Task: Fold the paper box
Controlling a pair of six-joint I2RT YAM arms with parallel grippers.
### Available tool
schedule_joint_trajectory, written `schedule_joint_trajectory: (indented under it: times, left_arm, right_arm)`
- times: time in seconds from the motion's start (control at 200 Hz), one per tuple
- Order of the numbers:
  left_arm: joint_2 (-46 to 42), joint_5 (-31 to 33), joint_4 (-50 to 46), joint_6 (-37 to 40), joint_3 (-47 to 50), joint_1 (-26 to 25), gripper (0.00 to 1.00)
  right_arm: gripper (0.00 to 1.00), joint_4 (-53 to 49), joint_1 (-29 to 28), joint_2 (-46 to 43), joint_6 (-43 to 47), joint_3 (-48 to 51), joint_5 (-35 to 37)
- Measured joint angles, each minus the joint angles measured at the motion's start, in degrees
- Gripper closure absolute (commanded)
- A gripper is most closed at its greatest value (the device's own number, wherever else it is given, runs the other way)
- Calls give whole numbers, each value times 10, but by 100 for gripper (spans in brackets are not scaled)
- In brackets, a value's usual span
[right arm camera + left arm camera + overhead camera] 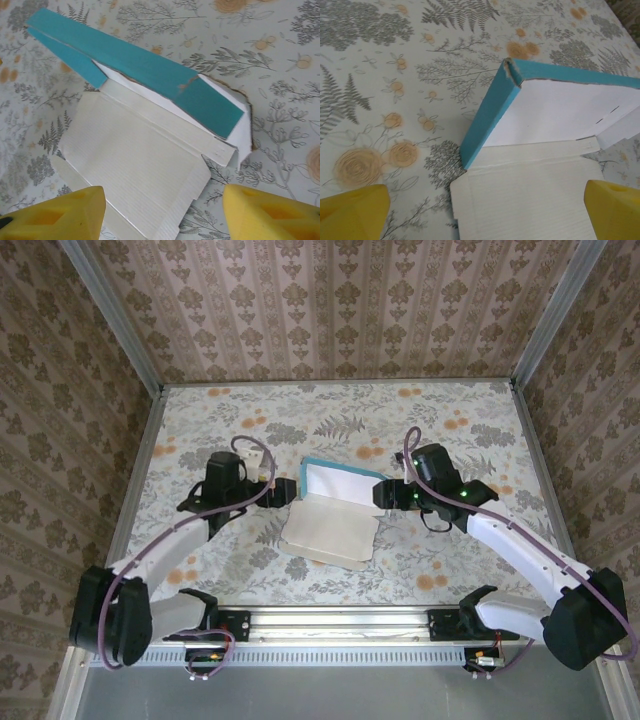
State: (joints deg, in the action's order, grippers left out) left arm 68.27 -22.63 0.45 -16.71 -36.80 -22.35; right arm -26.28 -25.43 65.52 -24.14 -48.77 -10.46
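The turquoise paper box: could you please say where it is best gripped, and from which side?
Pinch the turquoise-and-white card box by its upright turquoise wall, left fingers descending from above, one each side. That wall stands up off the floral table; the white panel lies flat, probably offering no purchase.

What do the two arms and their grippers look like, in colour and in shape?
The left arm and right arm have white links with bulky black joint housings. A mauve cable loops along each. The left gripper and right gripper have black bodies; their fingers are yellow wedge-shaped blocks. Small green lights glow on the right wrist.
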Motion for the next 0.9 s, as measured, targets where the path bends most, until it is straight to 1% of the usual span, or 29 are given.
schedule_joint_trajectory:
  times: [0.165,0.305,0.465,0.77,0.9]
  left_arm:
    - [52,-31,41,4,-25,3,0]
    - [101,-44,45,22,-75,9,0]
    - [140,-58,62,29,-117,26,0]
    - [228,-93,51,44,-207,33,0]
    - [254,-110,52,50,-221,33,0]
  right_arm:
    - [36,-15,19,2,0,0,12]
    - [37,-25,35,19,3,-11,13]
    - [40,-25,43,37,4,-19,9]
    - [45,-27,61,52,5,-59,-5]
    - [47,-32,67,67,10,-79,-5]
